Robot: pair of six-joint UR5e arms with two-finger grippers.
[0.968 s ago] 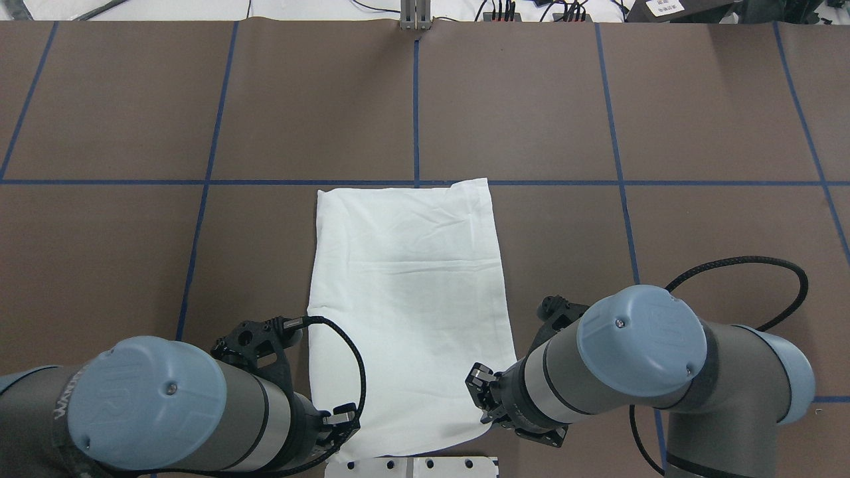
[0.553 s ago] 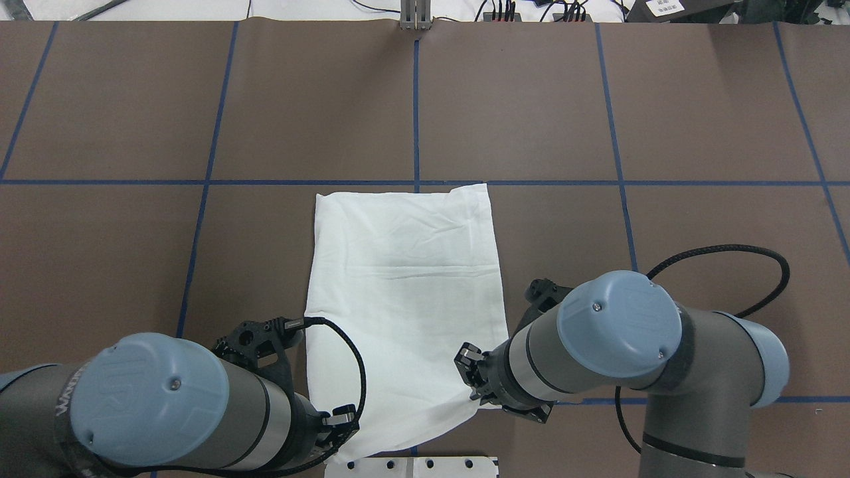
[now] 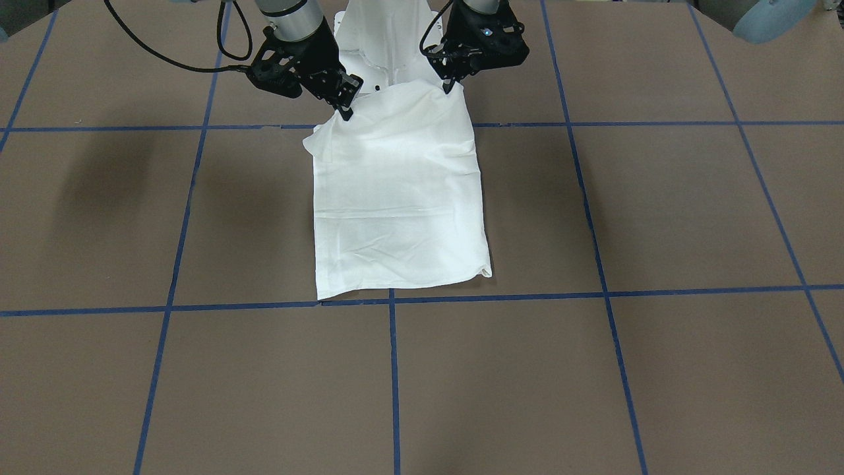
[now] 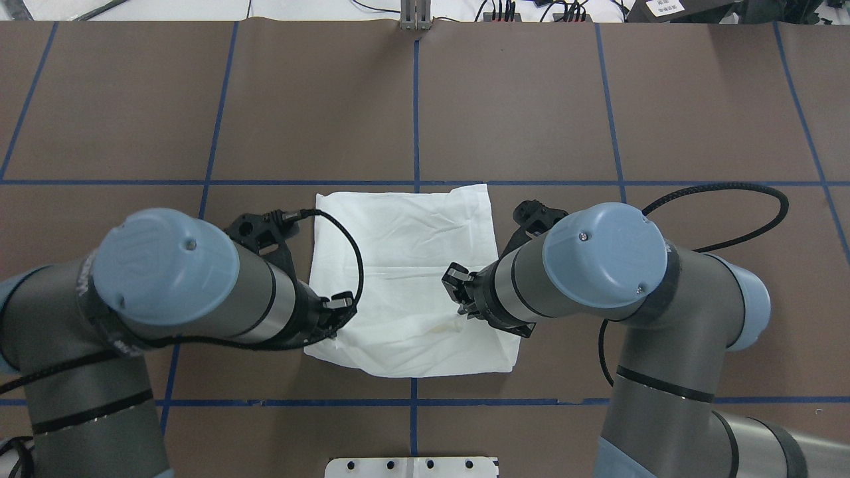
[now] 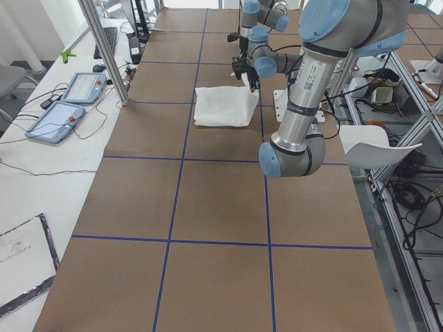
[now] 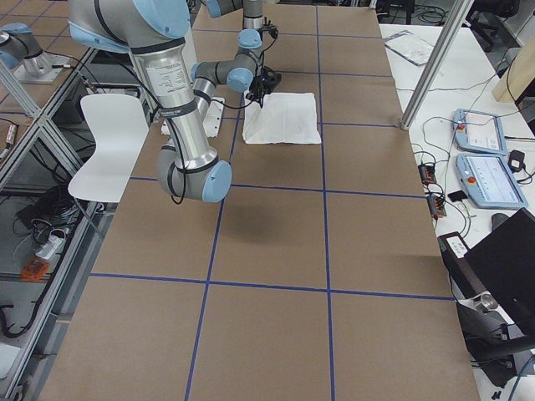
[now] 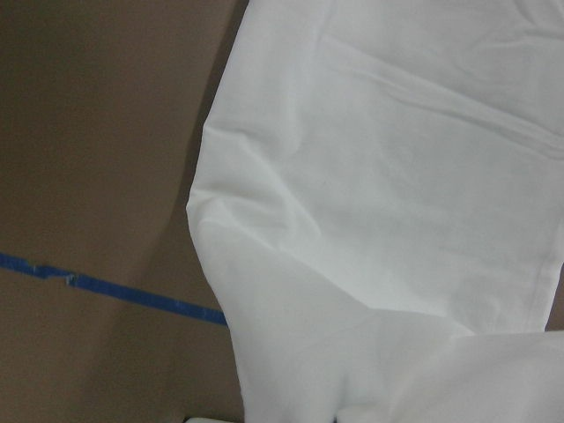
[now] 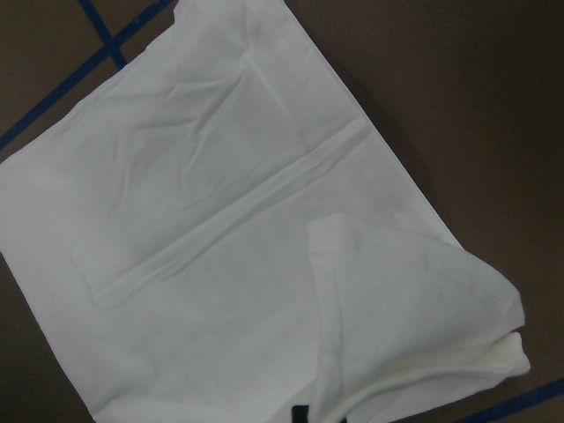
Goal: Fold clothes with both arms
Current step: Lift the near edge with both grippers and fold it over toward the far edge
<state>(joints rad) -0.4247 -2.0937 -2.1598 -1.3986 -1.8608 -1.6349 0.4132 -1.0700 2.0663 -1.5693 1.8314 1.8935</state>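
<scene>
Jaws of the left gripper are pinched tight on one near corner of the shirt; the right gripper pinches the other; both corners hang raised; the rest lies flat on the brown table, far edge just beside a blue tape line.

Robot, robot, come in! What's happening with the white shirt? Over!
Left gripper and right gripper shut on T-shirt near corners. Near edge lifted, far half flat on table. Nothing seen blocking the fold. Over.
</scene>
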